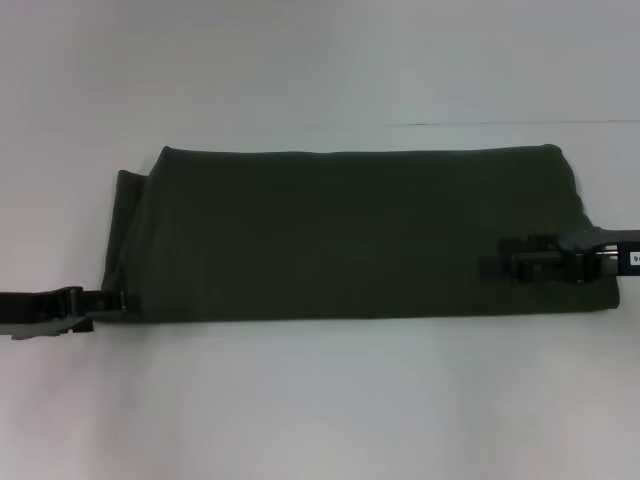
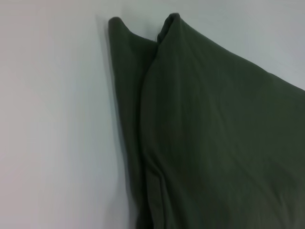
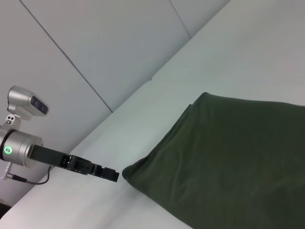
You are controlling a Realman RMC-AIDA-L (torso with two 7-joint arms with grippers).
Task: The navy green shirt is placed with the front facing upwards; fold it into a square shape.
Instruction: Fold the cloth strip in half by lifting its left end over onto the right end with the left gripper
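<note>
Olive-green cotton shirt (image 1: 350, 235), folded into a long band, looks limp; grip both short ends. Left gripper (image 1: 115, 300) and right gripper (image 1: 500, 264): finger state unclear.

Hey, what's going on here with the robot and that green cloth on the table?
A two-armed robot is folding the navy green shirt on a white table. The shirt already lies as a long, flat band across the table, with no print showing. The left gripper is at the band's near left corner, and the right gripper is over its right end. Neither has a grip on the fabric. It is not yet a square.
</note>
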